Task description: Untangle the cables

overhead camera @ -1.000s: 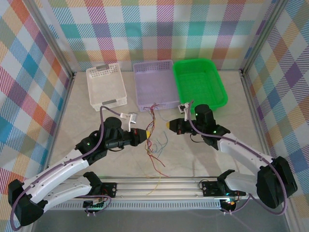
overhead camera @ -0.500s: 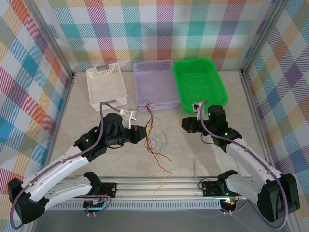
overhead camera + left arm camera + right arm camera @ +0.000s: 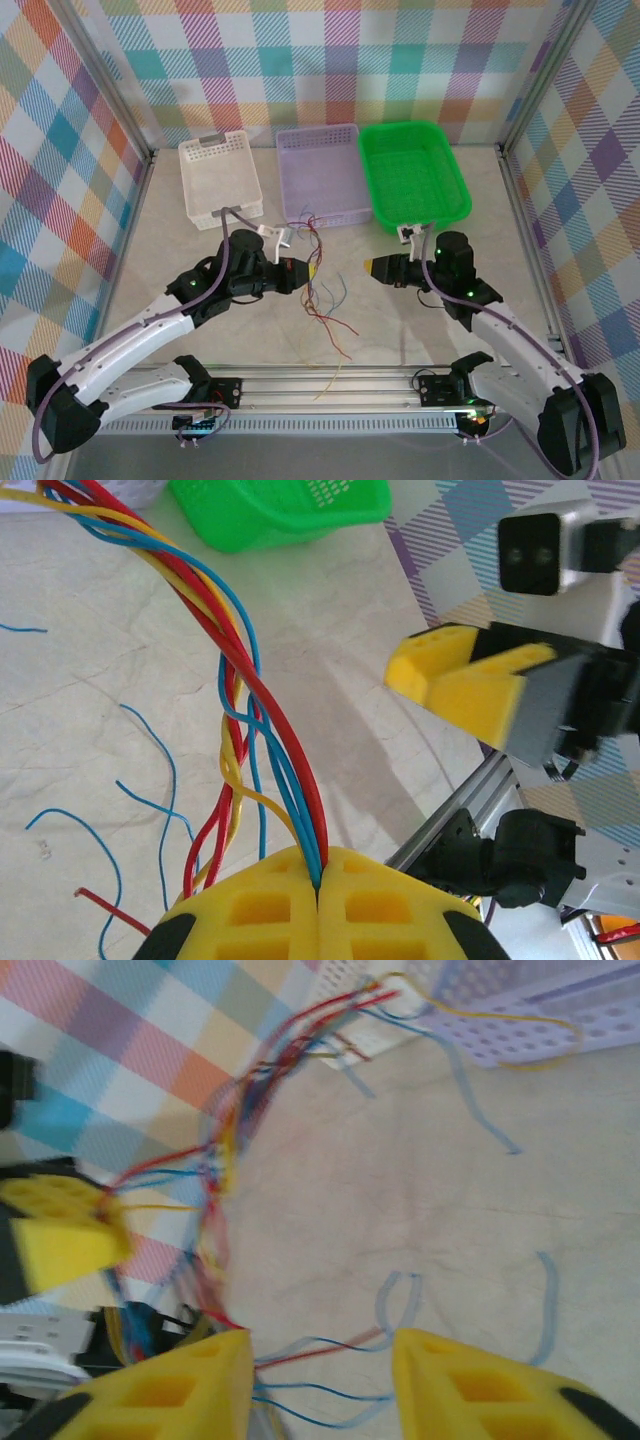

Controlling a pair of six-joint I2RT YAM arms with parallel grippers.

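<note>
Bounded by checked fabric walls, a pale stone-patterned table (image 3: 170,260) is seen with three baskets lined up along its far side: a white basket (image 3: 220,178), a lavender basket (image 3: 322,172) and a green basket (image 3: 415,172). The cables (image 3: 255,685), thin red, blue and yellow strands, are spread over the middle of the table between the two arms, with some ends lying just before the lavender basket and one reaching toward the near rail (image 3: 330,388). The left gripper (image 3: 318,878) is pressed closed on a twisted bundle of these strands, which rises out from between its yellow fingers. The right gripper (image 3: 320,1365) is held facing it, near but apart, with its fingers partly open. A few loose blue and red strands are seen in the gap between those fingers, but the wrist picture is blurred and contact cannot be judged.
</note>
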